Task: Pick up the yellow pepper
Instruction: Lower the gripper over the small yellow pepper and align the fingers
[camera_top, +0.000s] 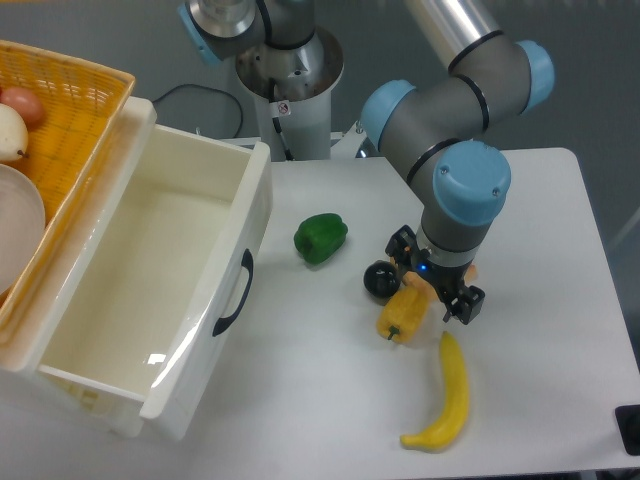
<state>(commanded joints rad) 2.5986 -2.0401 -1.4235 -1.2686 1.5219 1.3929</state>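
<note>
Tabletop (540, 200), white, fills the right half of the fixed camera's view, and a grey robot arm (450, 90) with pale blue joint caps reaches down over it from the twelve o'clock edge. At the arm's tip the gripper (418, 296) points straight down near the middle of the table. Its black fingers (462, 303) are open, well above the yellow pepper (403, 314). The pepper rests on the table. The pepper is small, stubby and yellow-orange, tilted toward seven o'clock from the gripper.

Just beside the pepper, at its ten o'clock, sits a small glossy black ball (380, 280). Farther out in the same direction lies a green bell pepper (320, 238), well apart from the gripper. At five o'clock from the yellow pepper, close to it, lies a long curved banana (445, 400), running toward the table's near edge.

On the left, at nine o'clock, stands an open white bin (235, 215) with a black handle (232, 295) on its right side. Beyond that, at the far left edge, is a woven yellow basket (70, 120) holding pale rounded items only partly in view. The arm's base (290, 70) stands behind the table at twelve o'clock.
</note>
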